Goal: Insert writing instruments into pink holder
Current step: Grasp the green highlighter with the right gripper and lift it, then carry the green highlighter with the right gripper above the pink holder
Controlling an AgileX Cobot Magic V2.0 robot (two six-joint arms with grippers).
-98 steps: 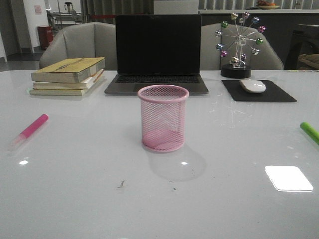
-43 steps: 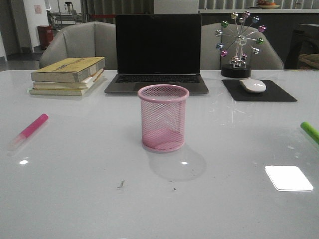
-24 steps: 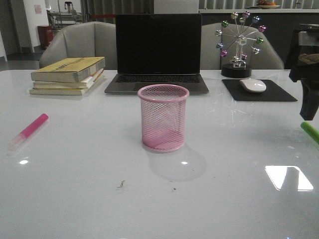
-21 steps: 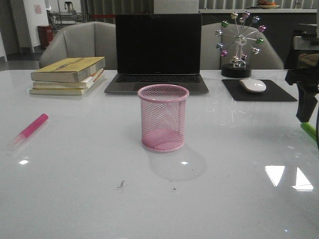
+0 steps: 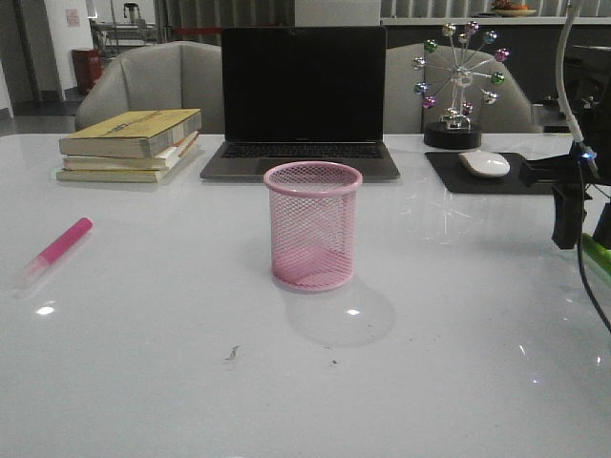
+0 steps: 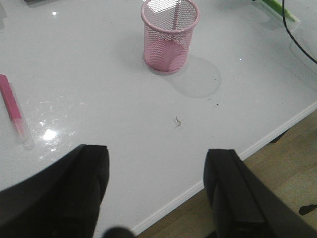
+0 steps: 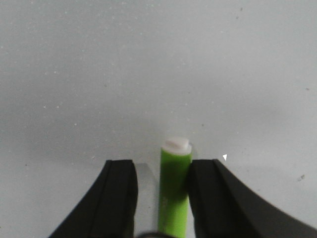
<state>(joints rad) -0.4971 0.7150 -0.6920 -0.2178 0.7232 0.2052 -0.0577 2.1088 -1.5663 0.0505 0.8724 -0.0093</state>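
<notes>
White table is seen w/ pink mesh holder upright at centre. Right gripper is spread around lime green marker at far right edge; left gripper is spread, nothing held. Pink marker is lying flat far left.

No lettering can be read anywhere; the top book's yellow cover print is too blurred.

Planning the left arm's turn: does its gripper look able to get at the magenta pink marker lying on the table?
Probably yes. The magenta pink marker lies alone on bare white table, apart from the pink mesh cup, and the left gripper is open.
</notes>
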